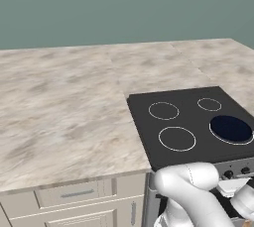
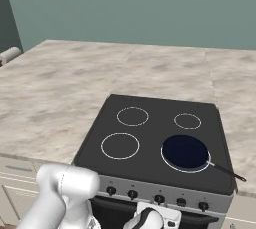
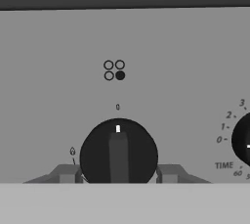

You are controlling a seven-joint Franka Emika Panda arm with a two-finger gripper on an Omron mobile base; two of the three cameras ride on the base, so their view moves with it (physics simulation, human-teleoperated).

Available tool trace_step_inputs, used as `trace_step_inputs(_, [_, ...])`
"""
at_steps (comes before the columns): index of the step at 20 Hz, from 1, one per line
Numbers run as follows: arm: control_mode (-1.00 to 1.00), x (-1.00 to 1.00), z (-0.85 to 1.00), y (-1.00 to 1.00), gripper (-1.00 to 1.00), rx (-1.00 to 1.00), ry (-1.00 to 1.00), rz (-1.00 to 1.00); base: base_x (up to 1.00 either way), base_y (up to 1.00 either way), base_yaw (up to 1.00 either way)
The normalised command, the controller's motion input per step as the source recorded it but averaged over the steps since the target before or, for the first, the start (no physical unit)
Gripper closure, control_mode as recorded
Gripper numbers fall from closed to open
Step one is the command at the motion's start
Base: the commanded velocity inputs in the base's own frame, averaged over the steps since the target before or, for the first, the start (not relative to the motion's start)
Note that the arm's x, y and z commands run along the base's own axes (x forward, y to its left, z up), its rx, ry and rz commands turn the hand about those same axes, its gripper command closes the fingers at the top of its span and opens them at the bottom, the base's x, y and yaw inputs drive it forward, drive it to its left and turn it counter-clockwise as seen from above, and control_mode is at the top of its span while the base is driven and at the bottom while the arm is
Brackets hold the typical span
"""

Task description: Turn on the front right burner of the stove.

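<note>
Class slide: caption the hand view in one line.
Gripper shut on the knob, pointer at zero, under the front-right burner icon on the stove panel.

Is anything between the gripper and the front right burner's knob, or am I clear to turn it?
Nothing visible is in the way. In the hand view the gripper is shut on the knob, one finger on each side. The four-dot mark above it has the lower right dot filled. The knob's white tick points straight up.

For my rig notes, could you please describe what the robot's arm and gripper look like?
The arm is glossy white with rounded, tubular links and a dark joint near the wrist. The gripper has small, blocky dark grey jaws. No cables or markings are visible.
</note>
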Motion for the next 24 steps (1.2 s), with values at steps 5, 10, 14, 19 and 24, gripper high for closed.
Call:
trace_step_inputs(5, [-1.00,0.00,0.00,0.00,1.00,0.00,0.00,0.00,0.00,0.00,0.00])
trace_step_inputs(10, [-1.00,0.00,0.00,0.00,1.00,-0.11,0.02,0.03,0.00,0.00,0.00])
trace_step_inputs(14, [-1.00,0.00,0.00,0.00,1.00,-0.21,0.02,0.01,0.00,0.00,0.00])
trace_step_inputs(19, [-1.00,0.00,0.01,0.00,1.00,-0.25,0.06,0.00,0.00,0.00,0.00])
trace_step_inputs(24, [-1.00,0.00,0.00,0.00,1.00,-0.25,0.10,0.00,0.00,0.00,0.00])
